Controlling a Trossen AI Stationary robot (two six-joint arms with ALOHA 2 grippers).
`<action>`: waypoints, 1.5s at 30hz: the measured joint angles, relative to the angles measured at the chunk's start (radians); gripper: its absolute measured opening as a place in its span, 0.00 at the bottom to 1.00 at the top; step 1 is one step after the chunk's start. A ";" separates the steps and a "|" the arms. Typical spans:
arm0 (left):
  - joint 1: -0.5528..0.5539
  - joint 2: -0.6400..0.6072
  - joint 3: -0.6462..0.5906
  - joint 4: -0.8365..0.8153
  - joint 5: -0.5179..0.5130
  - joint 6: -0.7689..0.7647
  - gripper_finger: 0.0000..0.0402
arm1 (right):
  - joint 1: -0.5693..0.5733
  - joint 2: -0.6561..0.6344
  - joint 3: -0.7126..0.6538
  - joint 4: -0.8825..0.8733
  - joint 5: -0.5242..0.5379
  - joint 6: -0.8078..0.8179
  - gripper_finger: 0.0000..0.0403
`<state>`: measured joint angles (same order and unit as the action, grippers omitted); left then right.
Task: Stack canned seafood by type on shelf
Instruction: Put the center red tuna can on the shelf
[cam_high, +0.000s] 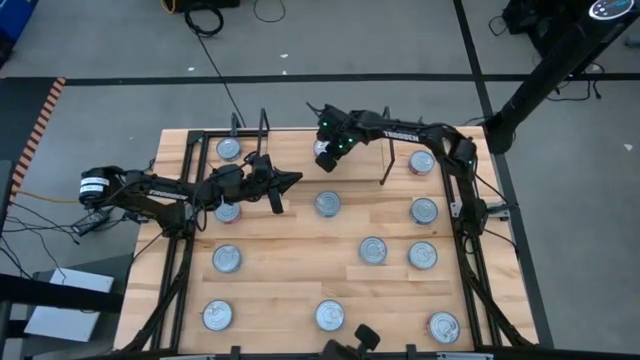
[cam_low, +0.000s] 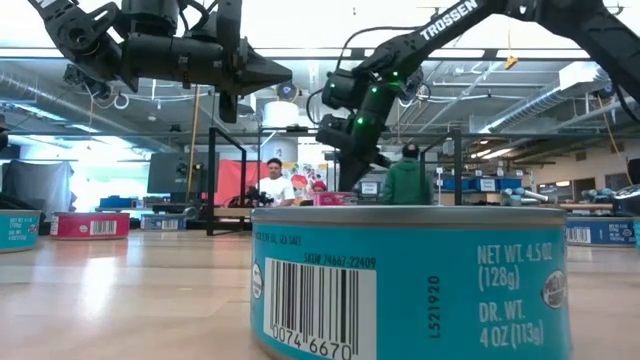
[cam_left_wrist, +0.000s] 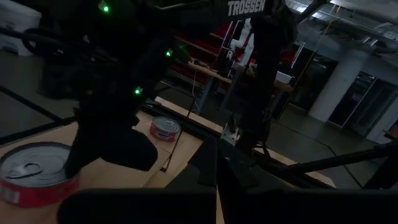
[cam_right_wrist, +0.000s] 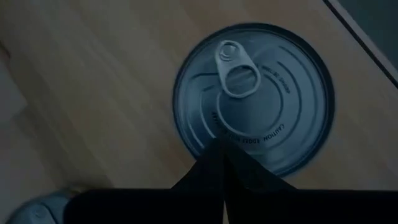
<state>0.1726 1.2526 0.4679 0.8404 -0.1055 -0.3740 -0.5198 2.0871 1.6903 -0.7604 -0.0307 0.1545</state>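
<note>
- Currently the right tool (cam_right_wrist: 222, 145) hangs closed and empty directly above a silver-lidded tin (cam_right_wrist: 273, 81) at the far edge of the bench (cam_high: 290, 250). Descending closed would strike the lid.
- Left tool (cam_high: 292, 181), also closed and empty, hovers near. The arms could clash.
- Bench: light-wood planks with other tins (cam_high: 373, 250) scattered on them. Workshop behind, with two people (cam_low: 272, 185).

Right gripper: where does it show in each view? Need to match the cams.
High view: right gripper at the table's far middle.
Low view: upper centre, hanging down.
Left wrist view: dark mass at left, beside a red-labelled tin.
Right wrist view: its own shut fingers, bottom centre, over a tin lid.
Landmark: green lights on its wrist, in all but its own view.
</note>
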 joint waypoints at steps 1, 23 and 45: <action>0.000 0.000 0.000 0.000 0.000 0.000 0.00 | -0.002 -0.005 -0.001 -0.021 0.011 0.000 0.00; 0.000 0.000 0.000 -0.007 0.019 0.002 0.00 | -0.132 -0.077 -0.007 -0.197 0.173 0.009 0.02; 0.000 0.000 0.000 -0.010 0.019 0.001 0.00 | -0.138 -0.081 -0.101 -0.105 0.191 0.056 0.02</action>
<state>0.1726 1.2526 0.4683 0.8307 -0.0864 -0.3735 -0.6575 2.0064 1.5890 -0.8653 0.1604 0.2105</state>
